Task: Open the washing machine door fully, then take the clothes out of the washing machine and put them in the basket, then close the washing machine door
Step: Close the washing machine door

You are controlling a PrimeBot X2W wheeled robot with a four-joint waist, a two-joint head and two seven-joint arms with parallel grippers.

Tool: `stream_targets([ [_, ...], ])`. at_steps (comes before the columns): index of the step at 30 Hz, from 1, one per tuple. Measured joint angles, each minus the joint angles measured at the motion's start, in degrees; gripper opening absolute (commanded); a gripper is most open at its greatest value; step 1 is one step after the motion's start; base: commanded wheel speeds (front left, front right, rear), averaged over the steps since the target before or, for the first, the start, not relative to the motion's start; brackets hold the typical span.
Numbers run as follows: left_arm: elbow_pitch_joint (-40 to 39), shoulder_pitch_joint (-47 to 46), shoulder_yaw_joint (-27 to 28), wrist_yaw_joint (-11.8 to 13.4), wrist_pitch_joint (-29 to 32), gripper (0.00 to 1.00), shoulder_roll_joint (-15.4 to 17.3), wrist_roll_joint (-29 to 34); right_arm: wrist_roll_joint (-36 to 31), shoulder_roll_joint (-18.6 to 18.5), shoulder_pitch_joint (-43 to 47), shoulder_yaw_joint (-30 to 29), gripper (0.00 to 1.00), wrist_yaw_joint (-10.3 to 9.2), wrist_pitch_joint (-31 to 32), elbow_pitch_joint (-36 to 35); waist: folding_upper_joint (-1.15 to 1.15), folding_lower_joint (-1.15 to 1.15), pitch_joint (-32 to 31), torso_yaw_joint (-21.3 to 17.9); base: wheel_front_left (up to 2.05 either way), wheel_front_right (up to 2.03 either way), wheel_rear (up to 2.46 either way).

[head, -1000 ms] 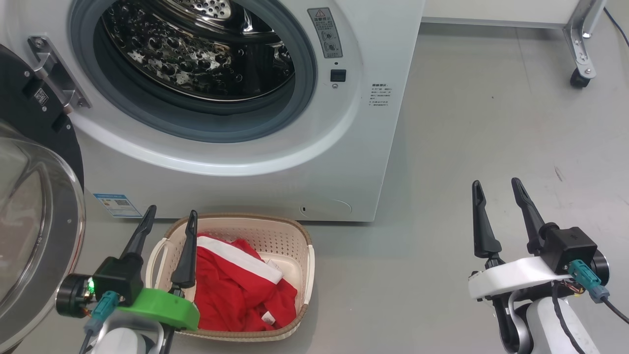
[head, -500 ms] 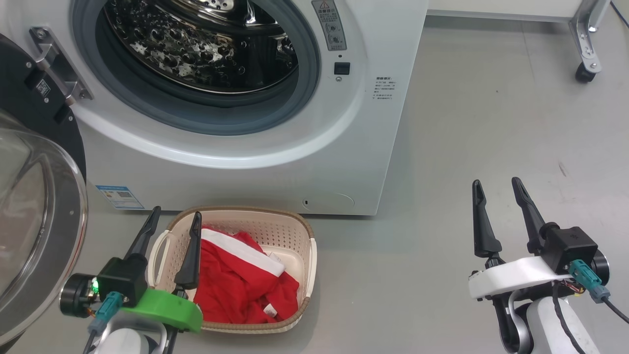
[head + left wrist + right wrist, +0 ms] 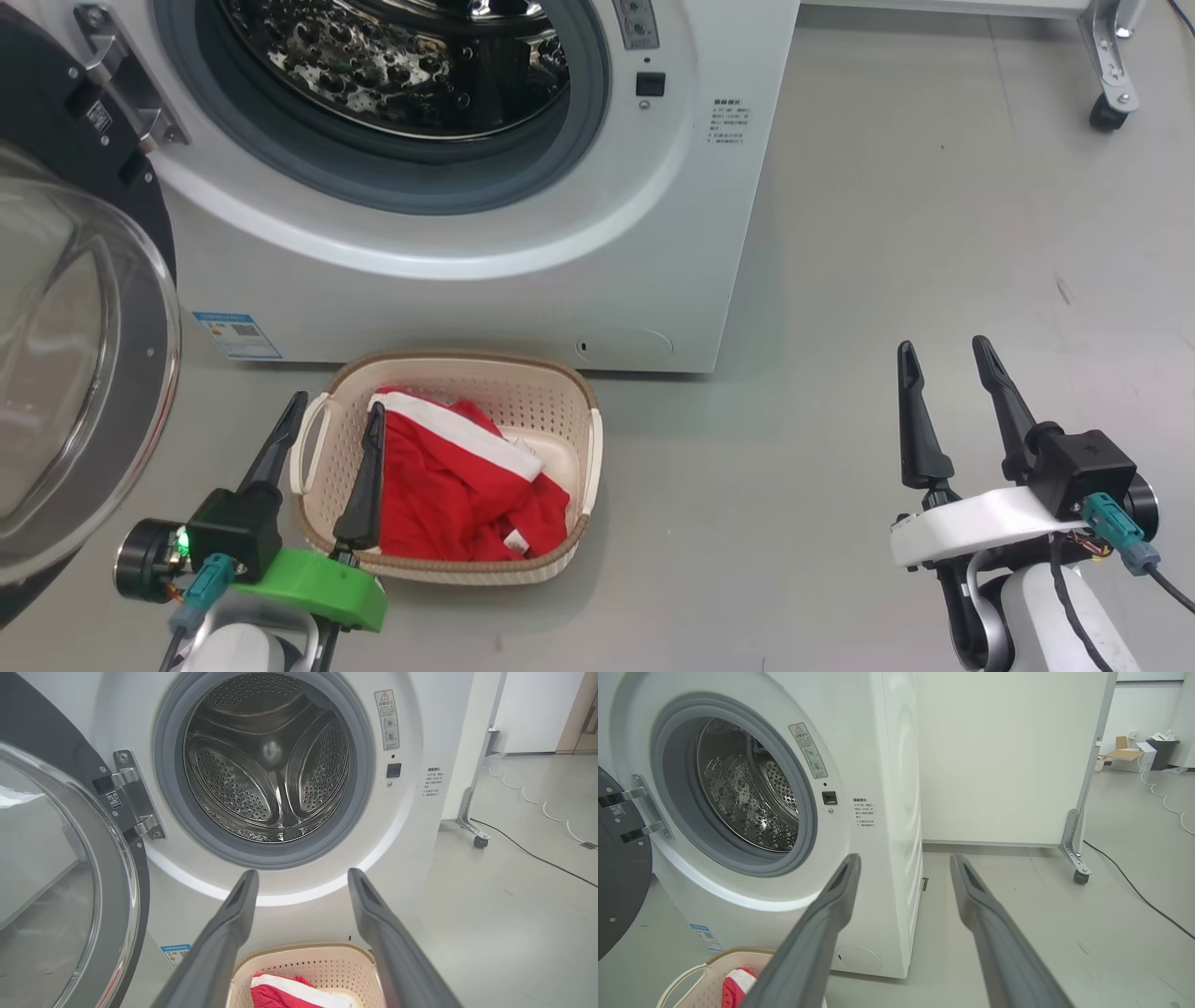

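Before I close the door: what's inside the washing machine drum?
Bare perforated steel and ribs show inside the drum; no fabric visible. The grey seal hides its front bottom edge. The clothes lie in the basket.

drum [image 3: 252,788]: shiny perforated steel | door [image 3: 65,355]: clear glass, shiny rim | basket [image 3: 532,411]: matt plastic | clothes [image 3: 439,495]: cloth

You see the clothes [image 3: 439,495] in the basket [image 3: 537,411] before the washing machine [image 3: 485,308]; the washing machine door [image 3: 65,373] at left.
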Motion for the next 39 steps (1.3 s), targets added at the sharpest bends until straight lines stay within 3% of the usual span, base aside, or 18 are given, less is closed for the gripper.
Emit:
stream_targets([
  [19, -1.79, -0.01, -0.16, 0.49, 0.00, 1.00, -0.03, 1.25, -0.11, 0.04, 0.00, -0.09, 1.00, 0.32, 0.00, 0.00, 0.00, 0.00, 0.19, 0.79, -1.06, 1.06, 0.00],
  [39, -3.21, -0.01, -0.25, 0.52, -0.01, 1.00, -0.04, 1.93, -0.12, 0.05, 0.00, 0.00, 1.00, 0.58, 0.00, 0.37, 0.00, 0.00, -0.29, 0.94, -0.28, 0.28, 0.00],
])
